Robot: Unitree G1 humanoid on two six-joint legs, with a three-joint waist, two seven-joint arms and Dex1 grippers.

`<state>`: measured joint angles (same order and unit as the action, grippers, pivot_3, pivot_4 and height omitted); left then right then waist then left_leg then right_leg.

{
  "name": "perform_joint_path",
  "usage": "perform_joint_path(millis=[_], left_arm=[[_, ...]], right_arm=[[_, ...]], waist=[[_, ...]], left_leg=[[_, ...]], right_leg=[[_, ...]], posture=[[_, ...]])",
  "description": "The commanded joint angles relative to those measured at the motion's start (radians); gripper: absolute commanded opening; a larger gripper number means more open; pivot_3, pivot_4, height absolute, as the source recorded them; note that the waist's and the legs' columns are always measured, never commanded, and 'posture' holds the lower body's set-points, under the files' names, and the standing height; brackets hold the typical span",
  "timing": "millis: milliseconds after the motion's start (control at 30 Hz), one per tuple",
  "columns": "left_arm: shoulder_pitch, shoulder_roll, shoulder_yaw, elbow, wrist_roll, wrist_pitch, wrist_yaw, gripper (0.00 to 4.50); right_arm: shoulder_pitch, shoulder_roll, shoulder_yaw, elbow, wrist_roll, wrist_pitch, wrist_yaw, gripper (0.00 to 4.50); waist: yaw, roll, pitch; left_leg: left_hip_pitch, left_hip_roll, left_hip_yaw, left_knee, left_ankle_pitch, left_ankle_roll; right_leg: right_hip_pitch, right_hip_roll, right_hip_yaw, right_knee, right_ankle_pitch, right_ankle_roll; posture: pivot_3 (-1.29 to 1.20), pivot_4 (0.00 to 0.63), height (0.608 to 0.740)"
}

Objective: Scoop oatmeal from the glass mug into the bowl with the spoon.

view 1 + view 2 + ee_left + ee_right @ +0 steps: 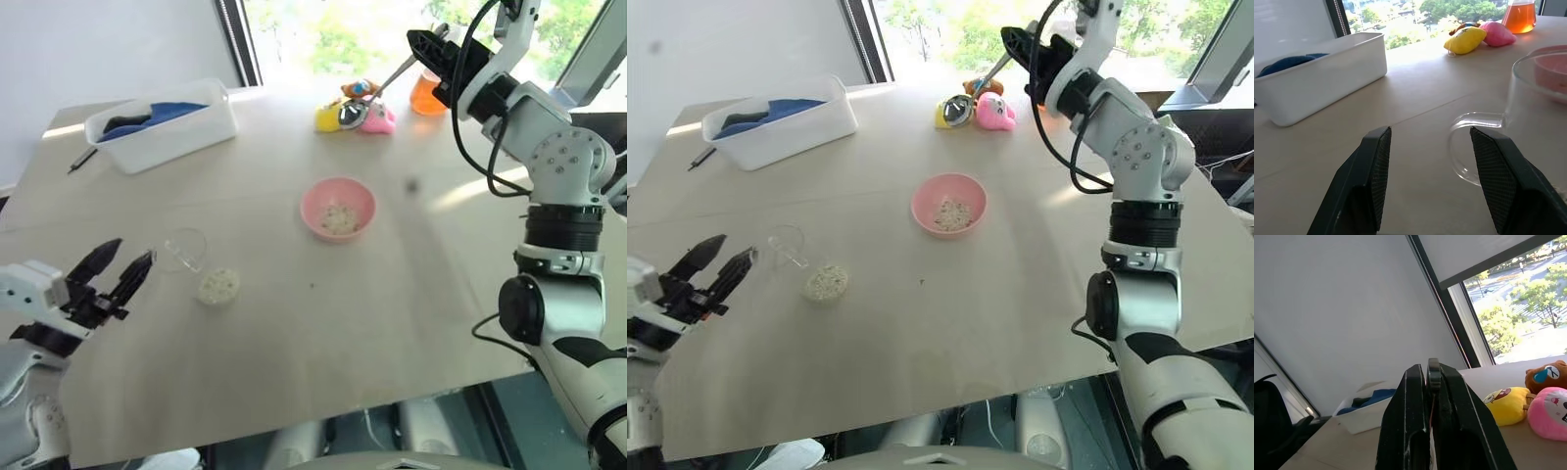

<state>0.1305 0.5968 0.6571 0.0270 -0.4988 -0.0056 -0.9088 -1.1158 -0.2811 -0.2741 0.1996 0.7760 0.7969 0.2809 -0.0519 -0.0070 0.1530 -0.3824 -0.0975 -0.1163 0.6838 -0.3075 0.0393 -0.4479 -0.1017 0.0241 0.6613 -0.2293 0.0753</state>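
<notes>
Oatmeal (339, 217) inside pink bowl (337, 208), frame centre; second clump (217, 285) at lower left, inside glass mug (184, 249). Left gripper (115, 271) at lower left, fingers spread, empty, close to mug handle. Right gripper (431, 51) at upper right, clamped on spoon (377, 86) handle, spoon head over plush toys (355, 113).

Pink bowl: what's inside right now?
The small round pink plastic bowl holds a small patch of pale flaky oatmeal at its centre. The bowl floor around the flakes is bare.
</notes>
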Motion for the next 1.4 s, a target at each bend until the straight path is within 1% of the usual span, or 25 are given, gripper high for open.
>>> perform_joint_path(millis=[33,333,500,867,1100,1400], left_arm=[[-0.021,0.038,-0.009,0.044,0.011,-0.041,-0.018,2.69],[-0.144,0.093,-0.1,0.214,0.021,-0.061,-0.079,2.69],[-0.169,0.099,-0.143,0.25,0.035,-0.064,-0.096,2.69],[-0.287,0.106,-0.211,0.367,0.074,-0.091,-0.092,2.69],[-0.319,0.1,-0.237,0.407,0.087,-0.107,-0.096,2.69],[-0.326,0.094,-0.244,0.432,0.089,-0.13,-0.098,2.69]], right_arm=[[-0.003,-0.015,-0.029,-0.074,0.02,0.007,-0.015,0.0],[0.023,-0.001,-0.038,-0.119,0.035,0.037,-0.052,0.0],[0.022,0.0,-0.04,-0.12,0.036,0.038,-0.056,0.0],[0.04,0.021,-0.043,-0.144,0.044,0.04,-0.078,0.0],[0.051,0.024,-0.045,-0.158,0.043,0.041,-0.087,0.0],[0.058,0.025,-0.043,-0.165,0.045,0.042,-0.091,0.0]], waist=[[-0.001,0.0,0.0],[0.004,0.0,0.0],[0.002,0.0,0.0],[-0.004,0.0,0.0],[-0.017,0.0,0.0],[-0.017,0.0,0.0]], left_leg=[[0.0,0.0,0.0,0.0,0.0,0.0],[0.0,0.0,0.0,0.001,0.0,0.0],[0.0,0.0,0.0,0.0,0.0,0.0],[0.0,0.0,0.0,0.001,0.0,0.0],[0.0,0.0,-0.001,0.001,0.0,0.0],[0.0,0.0,-0.001,0.001,0.0,0.0]], right_leg=[[0.0,0.0,0.0,0.0,0.0,0.0],[0.0,0.0,0.0,0.001,0.0,0.0],[0.0,0.0,0.0,0.0,0.0,0.0],[0.0,0.0,0.0,0.001,0.0,0.0],[0.0,-0.001,0.0,0.001,0.0,0.0],[0.0,-0.001,0.0,0.001,0.0,0.0]], posture=[[0.0,0.15,0.74],[0.0,0.15,0.74],[0.0,0.15,0.74],[0.0,0.15,0.74],[0.0,0.15,0.74],[0.0,0.15,0.74]])
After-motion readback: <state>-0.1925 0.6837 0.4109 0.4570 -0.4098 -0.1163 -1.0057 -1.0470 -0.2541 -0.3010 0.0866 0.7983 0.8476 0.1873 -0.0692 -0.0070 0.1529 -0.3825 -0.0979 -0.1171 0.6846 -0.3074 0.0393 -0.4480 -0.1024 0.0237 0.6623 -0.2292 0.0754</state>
